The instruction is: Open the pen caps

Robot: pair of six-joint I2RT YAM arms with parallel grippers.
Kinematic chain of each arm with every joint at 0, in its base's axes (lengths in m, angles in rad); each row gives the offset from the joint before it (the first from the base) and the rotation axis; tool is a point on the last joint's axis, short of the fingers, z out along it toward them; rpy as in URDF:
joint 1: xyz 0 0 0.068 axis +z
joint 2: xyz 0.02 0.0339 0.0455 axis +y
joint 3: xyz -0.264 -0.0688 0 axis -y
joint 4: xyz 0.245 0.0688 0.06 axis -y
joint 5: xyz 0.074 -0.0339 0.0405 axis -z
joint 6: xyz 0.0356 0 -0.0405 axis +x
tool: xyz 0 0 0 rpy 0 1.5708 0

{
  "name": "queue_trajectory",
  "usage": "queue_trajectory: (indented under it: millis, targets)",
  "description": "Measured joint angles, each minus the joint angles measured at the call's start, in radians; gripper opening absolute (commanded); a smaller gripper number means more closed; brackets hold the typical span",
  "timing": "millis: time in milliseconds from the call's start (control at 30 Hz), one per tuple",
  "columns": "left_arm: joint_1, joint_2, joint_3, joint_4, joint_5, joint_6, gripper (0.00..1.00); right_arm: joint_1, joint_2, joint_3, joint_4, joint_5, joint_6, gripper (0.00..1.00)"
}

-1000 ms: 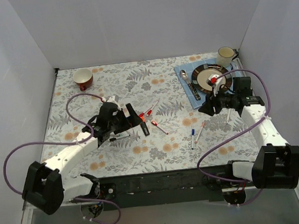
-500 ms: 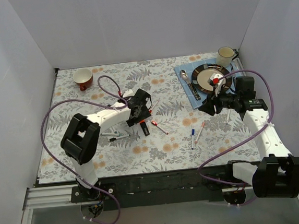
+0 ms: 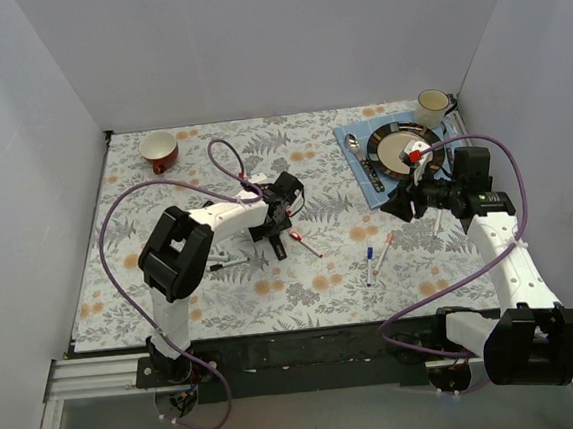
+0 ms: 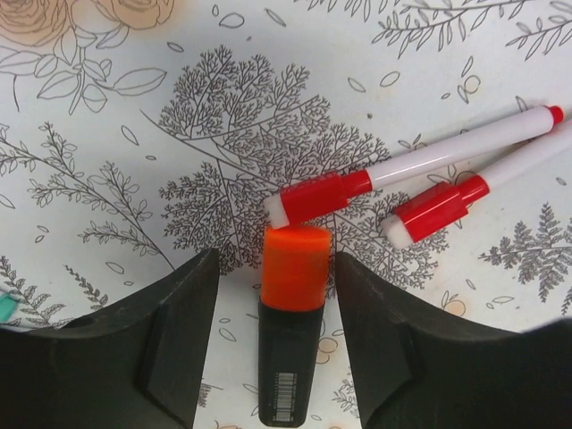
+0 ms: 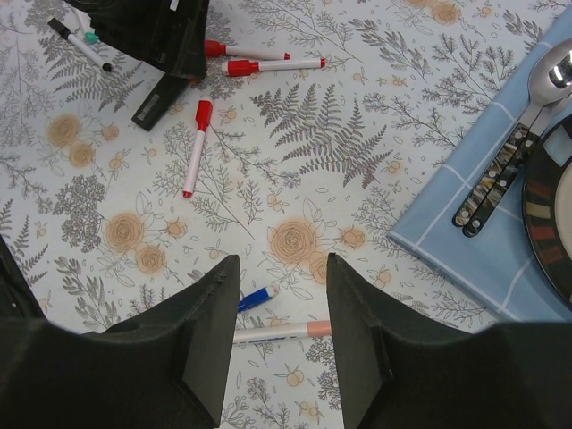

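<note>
Your left gripper (image 4: 277, 264) sits low over the floral-patterned tabletop (image 4: 107, 179), near its middle and well away from every edge. Its two black fingers stand either side of the stubby orange plastic cap (image 4: 295, 268) of a thick black-barrelled marker (image 4: 288, 366). The jaws are not clamped on the cap: a strip of tabletop shows between it and one finger, while the other finger looks almost touching. Centre the cap between the fingers before you squeeze, so both meet it evenly and it does not skid sideways. Take the cap alone, clear of its seam with the barrel, or you will likely pinch the two parts together. Just beyond the cap's end lie two thin white-barrelled pens with red caps (image 4: 317, 198). The nearer one almost touches the orange cap, so lift rather than push forward. Your right gripper (image 5: 281, 268) hovers empty toward the tabletop's right edge, fingers apart, near the front edge of the blue placemat. You will probably need it to hold the black barrel while the cap is pulled off along the marker's axis.
</note>
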Motion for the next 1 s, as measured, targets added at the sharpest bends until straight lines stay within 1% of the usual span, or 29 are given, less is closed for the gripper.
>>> queue_trajectory:
  millis: [267,500,667,700,867,900,1000]
  targets:
    - [0.0,0.045,0.059,-0.008,-0.035,0.024,0.47,0.0,0.0,0.0,0.0,-0.001,0.002,0.51]
    - [0.0,0.051,0.066,-0.004,-0.041,0.021,0.43,0.0,0.0,0.0,0.0,-0.002,0.003,0.51]
    - [0.0,0.036,0.035,0.028,-0.041,0.013,0.38,0.0,0.0,-0.001,0.0,-0.006,0.003,0.51]
    - [0.0,0.032,0.028,0.032,-0.041,0.012,0.35,0.0,0.0,-0.001,0.0,-0.008,0.003,0.51]
    - [0.0,0.004,-0.008,0.039,-0.04,0.008,0.33,0.0,0.0,-0.001,0.0,-0.01,0.004,0.51]
    - [0.0,-0.005,-0.019,0.038,-0.04,0.006,0.31,0.0,0.0,-0.001,0.0,-0.011,0.004,0.51]
    - [0.0,-0.031,-0.051,0.033,-0.035,0.006,0.27,0.0,0.0,-0.001,0.0,-0.013,0.004,0.51]
